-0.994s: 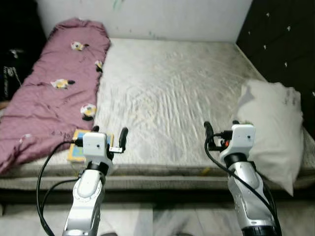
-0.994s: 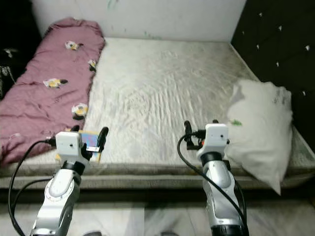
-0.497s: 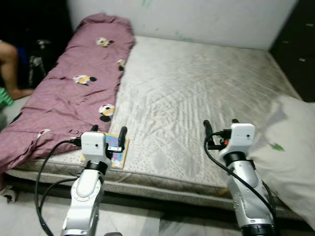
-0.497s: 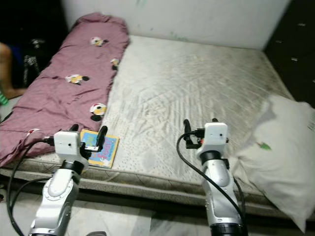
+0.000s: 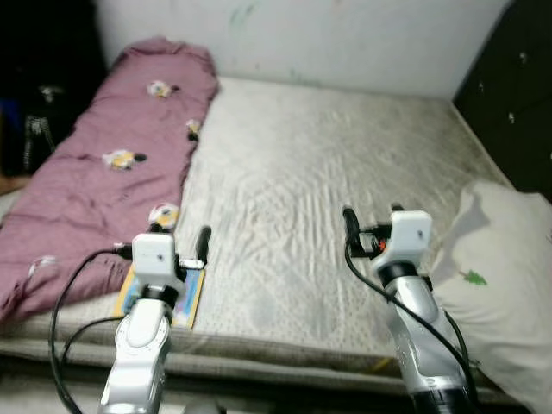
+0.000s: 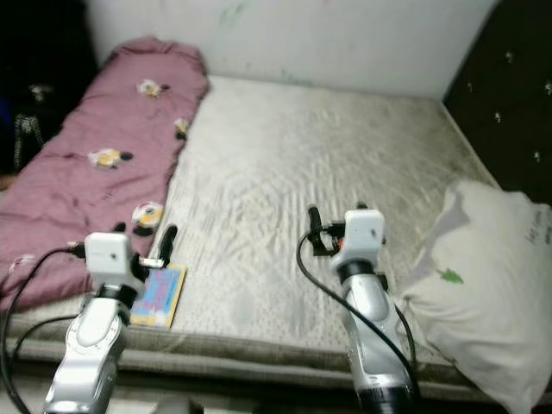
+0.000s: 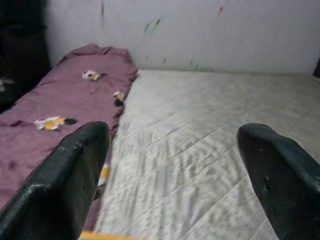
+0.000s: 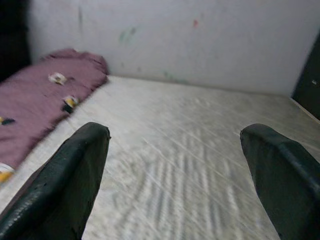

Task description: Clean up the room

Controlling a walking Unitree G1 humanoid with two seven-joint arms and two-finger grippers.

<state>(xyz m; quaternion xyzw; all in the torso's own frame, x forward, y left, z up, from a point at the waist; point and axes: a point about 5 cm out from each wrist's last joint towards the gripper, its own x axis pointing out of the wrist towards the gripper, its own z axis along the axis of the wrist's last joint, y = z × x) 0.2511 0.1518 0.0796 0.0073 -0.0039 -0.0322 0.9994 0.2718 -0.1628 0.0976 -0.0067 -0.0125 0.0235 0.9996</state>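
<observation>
My two head eyes look forward and down from the side of the bed (image 5: 293,181), taking in the whole mattress up to the white wall (image 5: 345,39). Each wrist camera sits well above the mattress, looking along its spread fingers toward that wall. All four share the maroon blanket (image 6: 95,164) and mattress.

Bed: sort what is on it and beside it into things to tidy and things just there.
To tidy: book at the mattress edge; maroon blanket along the left side; white pillow on the right.

Just there: mattress, wall, dark headboard.
</observation>
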